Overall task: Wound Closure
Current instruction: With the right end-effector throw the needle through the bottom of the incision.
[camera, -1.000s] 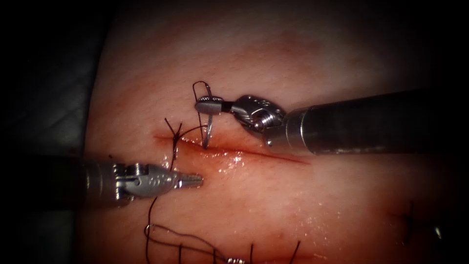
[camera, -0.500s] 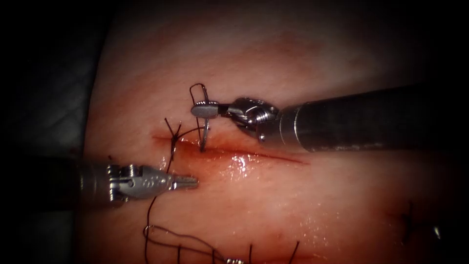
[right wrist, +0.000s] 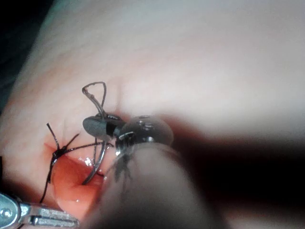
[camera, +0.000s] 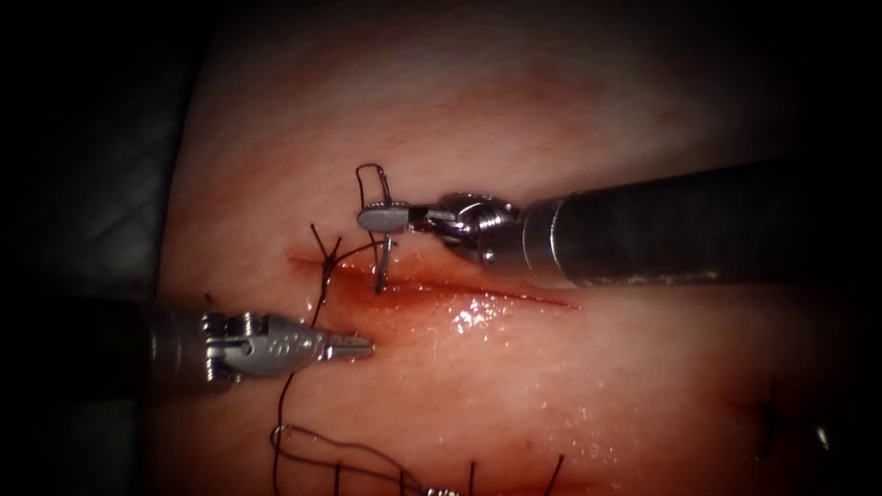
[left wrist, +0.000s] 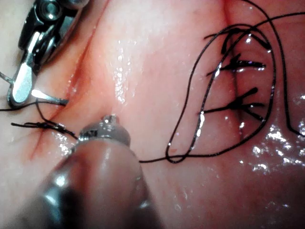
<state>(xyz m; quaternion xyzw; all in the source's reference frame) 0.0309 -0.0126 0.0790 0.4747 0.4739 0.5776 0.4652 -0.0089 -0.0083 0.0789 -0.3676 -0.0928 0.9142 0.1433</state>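
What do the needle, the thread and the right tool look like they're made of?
Needle: thin polished metal, judging by its silvery glint; held in the right tool, tip at the cut. Thread: dark, fine, limp strand, possibly braided or monofilament; unclear. Right tool: bright steel-like metal with shiny highlights.

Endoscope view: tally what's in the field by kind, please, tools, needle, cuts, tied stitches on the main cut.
Tools: 2, right hand shut on the needle's upper curve, left hand shut on nothing
Needle: 1, tip at the cut
Cuts: at least 2
Tied stitch: 1
Total: at least 6
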